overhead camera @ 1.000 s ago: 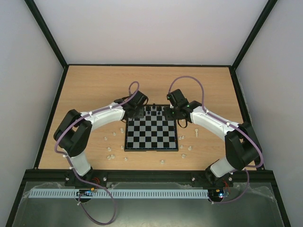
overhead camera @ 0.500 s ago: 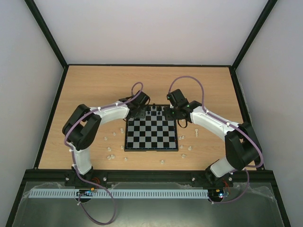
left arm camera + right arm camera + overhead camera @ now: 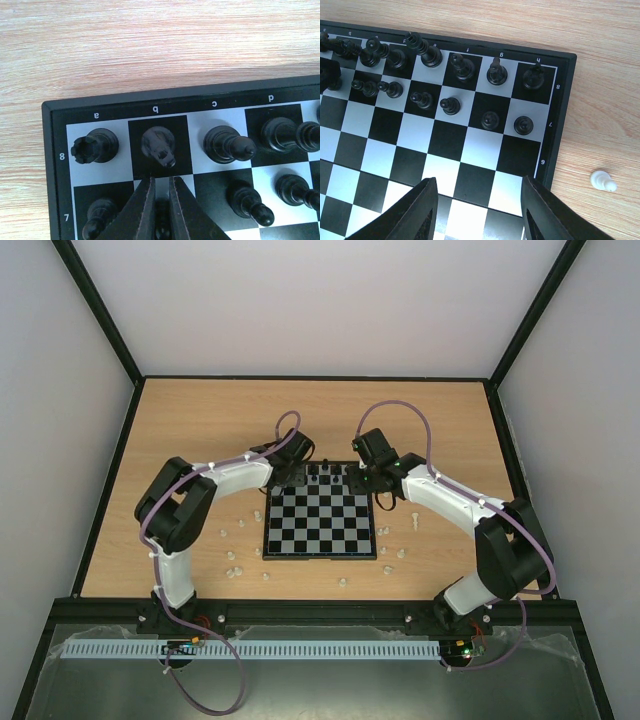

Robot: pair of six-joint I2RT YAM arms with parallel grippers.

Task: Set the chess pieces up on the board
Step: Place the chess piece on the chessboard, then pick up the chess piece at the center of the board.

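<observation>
Glossy black chess pieces (image 3: pixel 224 145), smooth board (image 3: pixel 470 150), matt wood-grain table (image 3: pixel 150 45)

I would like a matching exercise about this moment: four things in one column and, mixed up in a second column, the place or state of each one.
Things:
1. black rook
2. black bishop
3. white piece
4. right fingers

Places or states:
A. on the wooden table, beside the board
B. spread wide apart
C. on the corner square, column a
D. on the pale square, column c

Pairs: 1-C, 2-D, 3-A, 4-B
</observation>
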